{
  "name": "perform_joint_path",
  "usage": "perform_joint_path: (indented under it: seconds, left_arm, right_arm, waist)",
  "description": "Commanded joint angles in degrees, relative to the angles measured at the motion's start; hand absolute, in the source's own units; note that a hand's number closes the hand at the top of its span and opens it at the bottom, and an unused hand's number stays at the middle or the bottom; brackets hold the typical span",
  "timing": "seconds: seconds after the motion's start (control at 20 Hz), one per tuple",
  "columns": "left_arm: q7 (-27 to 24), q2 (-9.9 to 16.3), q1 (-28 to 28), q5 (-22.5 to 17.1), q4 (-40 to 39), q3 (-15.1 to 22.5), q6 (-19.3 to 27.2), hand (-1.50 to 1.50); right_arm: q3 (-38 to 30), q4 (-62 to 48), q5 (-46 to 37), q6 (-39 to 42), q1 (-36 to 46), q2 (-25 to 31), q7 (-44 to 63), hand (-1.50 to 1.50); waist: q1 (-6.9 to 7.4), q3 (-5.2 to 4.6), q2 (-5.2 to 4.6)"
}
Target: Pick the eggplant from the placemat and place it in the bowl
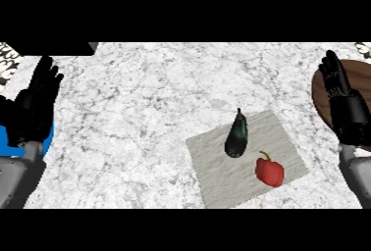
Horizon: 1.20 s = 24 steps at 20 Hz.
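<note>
Forearms enter from the bottom corners. Left hand [33, 105] rests at the left edge, fingers straight and up, holding nothing, partly over a blue object [48, 142]. Right hand [344, 100] does the same at the right edge, over a brown round object [360, 73]. Eggplant [236, 135] lies on the mat [239, 184], upper part, stem pointing away. Red pepper [270, 170] sits just beside it, lower right. Marble counter [159, 98] underneath.
</note>
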<state>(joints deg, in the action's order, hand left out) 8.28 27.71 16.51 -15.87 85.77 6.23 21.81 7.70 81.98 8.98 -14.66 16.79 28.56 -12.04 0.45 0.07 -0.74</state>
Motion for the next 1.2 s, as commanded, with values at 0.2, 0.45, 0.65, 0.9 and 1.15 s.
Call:
perform_joint_path:
  seconds: [0.2,0.45,0.65,0.9,1.15]
  left_arm:
    - [-4.53,-5.45,-1.66,1.29,0.95,6.46,-3.39,0.0]
    - [-3.38,-7.19,-4.31,0.88,2.01,8.58,-3.27,0.0]
    - [-6.8,-8.58,-7.16,2.1,0.31,10.34,-4.12,0.0]
    - [-3.81,-9.3,-6.46,3.23,3.74,10.66,-2.88,0.0]
    - [-4.88,-8.81,-6.65,3.56,1.96,9.72,-3.69,0.0]
  right_arm:
    - [9.24,-5.44,3.78,-4.32,-0.14,-13.97,25.74,1.5]
    - [5.56,-6.62,-9.21,-29.72,-4.24,-16.45,27.83,-1.5]
    - [12.1,-0.72,-18.26,-44.19,-2.39,-27.21,27.88,-1.5]
    - [15.56,6.08,-34.91,-45.79,-1.16,-20.06,46.71,-1.5]
    - [11.49,5.28,-45.52,-32.52,3.75,-16.21,66.97,-1.5]
  waist:
    - [0.99,-0.37,-0.01]
    - [-1.93,-0.33,1.38]
    - [-0.9,-0.34,1.19]
    - [-1.46,-0.33,1.47]
    - [-1.82,-0.43,1.5]
